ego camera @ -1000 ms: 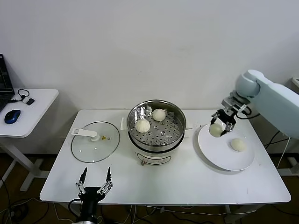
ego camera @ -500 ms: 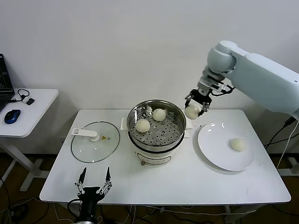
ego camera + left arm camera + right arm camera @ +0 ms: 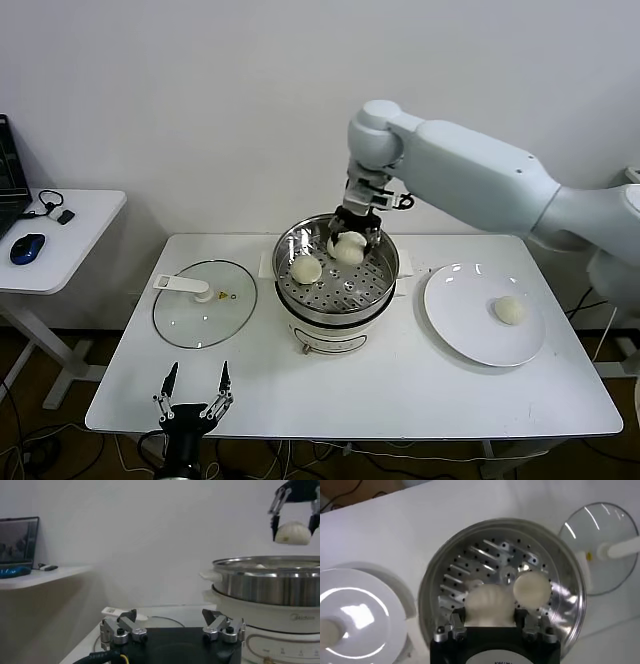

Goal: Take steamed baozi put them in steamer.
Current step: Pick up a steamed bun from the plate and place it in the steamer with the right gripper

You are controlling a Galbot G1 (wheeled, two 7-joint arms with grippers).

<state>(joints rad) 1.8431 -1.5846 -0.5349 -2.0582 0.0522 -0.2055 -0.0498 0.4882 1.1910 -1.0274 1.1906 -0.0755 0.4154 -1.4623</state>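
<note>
The right claw (image 3: 352,240) is gripping a steamed baozi (image 3: 349,250) between closed fingers, suspending it above the steamer (image 3: 337,320) so it is clearing the rim before release onto the perforated tray. The left claw (image 3: 190,395), spread open and empty, is idling above the counter (image 3: 400,385) edge.

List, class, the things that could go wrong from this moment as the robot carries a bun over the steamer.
1. The right gripper holds a bun above the steamer; released from there, it may bounce or roll on the tray.
2. Two buns already sit inside; the new one could land on one of them.
3. Lowering further, the gripper might knock the steel rim.
</note>
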